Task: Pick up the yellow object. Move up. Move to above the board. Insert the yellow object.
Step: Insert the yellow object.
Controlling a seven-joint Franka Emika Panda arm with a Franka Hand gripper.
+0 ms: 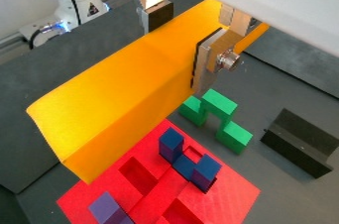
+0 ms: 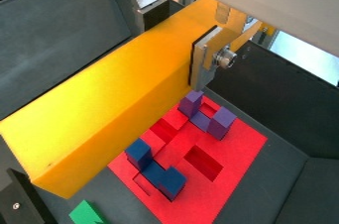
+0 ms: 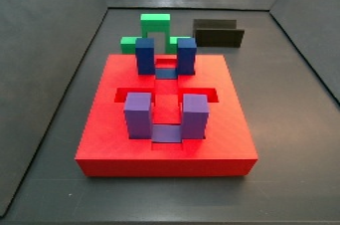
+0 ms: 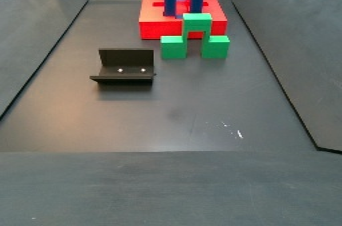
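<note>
- The gripper [image 1: 185, 42] is up in the air, out of both side views, and its jaws are clamped on the bar [image 1: 126, 104] — one silver finger [image 1: 212, 57] lies flat on the near face, the other is mostly hidden behind the bar.
- The grip sits toward one end of the bar, so most of its length runs out to one side of the jaws.
- In both wrist views the board [image 2: 236, 164] lies below the bar, with the blue posts [image 1: 187, 157] and purple posts [image 2: 207, 116] clear of it; the bar touches nothing but the fingers.
- In a side view the board's channel [image 3: 163, 100] runs from 6 to 12 o'clock between the post pairs, and it is empty.
- My reading: the lift is done and the carry is near its end — the insert is left.
- The move turns on lining the bar's long axis with the channel; from the wrist views I cannot tell whether the two are already parallel.
- The green block [image 4: 194, 35] stands just beside the board, and the fixture [image 4: 124, 67] well apart from it.
</note>
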